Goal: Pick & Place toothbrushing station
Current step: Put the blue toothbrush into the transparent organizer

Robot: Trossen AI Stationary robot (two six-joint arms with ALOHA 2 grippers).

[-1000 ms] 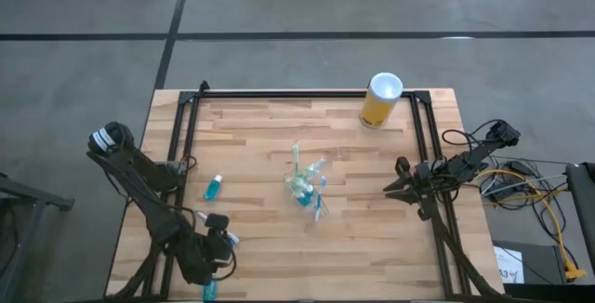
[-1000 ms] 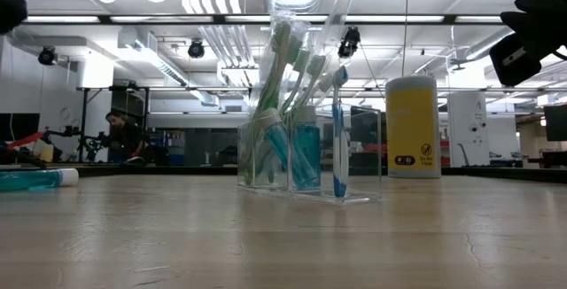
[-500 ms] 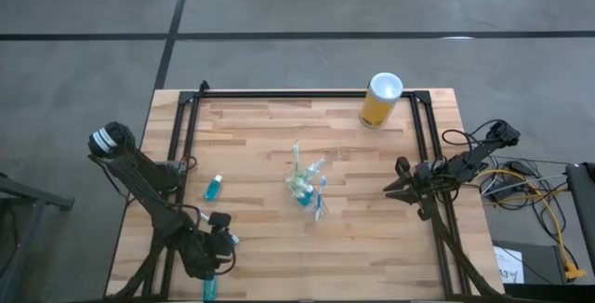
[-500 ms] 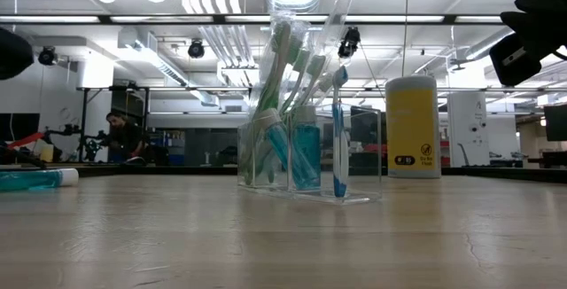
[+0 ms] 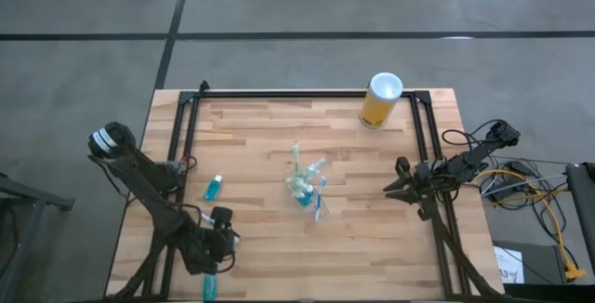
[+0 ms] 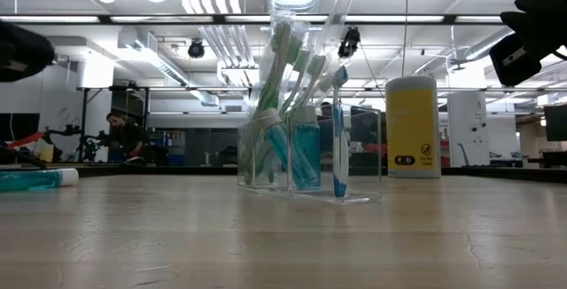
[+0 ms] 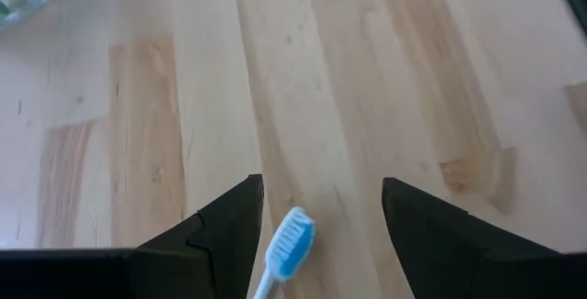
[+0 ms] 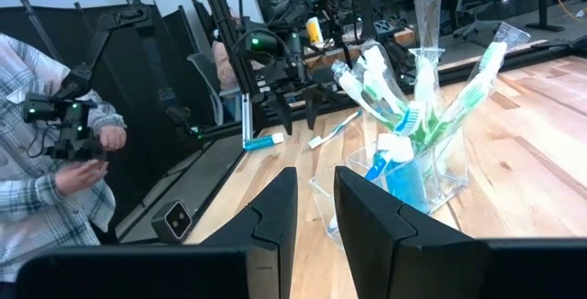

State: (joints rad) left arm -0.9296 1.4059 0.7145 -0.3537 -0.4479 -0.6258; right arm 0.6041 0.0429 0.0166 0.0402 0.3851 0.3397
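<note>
Your left gripper (image 7: 316, 230) is standing with its fingers (image 7: 225, 230) spread wide, and a white-blue toothbrush (image 7: 286, 244) is lying on the wood between them, bristle head pointing forward. Nothing is pinched yet: the fingers are straddling the brush, which looks like the set-up for a grasp, so you are probably lining up before closing. In the high view that gripper (image 5: 220, 238) is hovering near the table's (image 5: 372, 238) front-left corner, with one teal tube (image 5: 208, 287) lying just beside it at the table's front edge and another teal tube (image 5: 215, 188) resting farther back along the left side.

Your right gripper (image 8: 314, 212) is keeping its fingers (image 8: 275, 212) close together with only a narrow gap, and nothing is showing between them; it is waiting at the right edge of the table (image 5: 409, 187), pointed toward the middle.

The clear cup (image 6: 306, 160) is standing upright at the table's centre, well apart from both grippers, already holding several toothbrushes (image 6: 279, 58) and a teal tube (image 6: 306, 152). That is presumably why the loose pieces on the left are being gathered: they belong in that holder.

The yellow cylinder (image 5: 380, 101) is standing at the far edge, out of the way. A person in a plaid sleeve (image 8: 41, 125) is showing beyond the table in the right wrist view.
</note>
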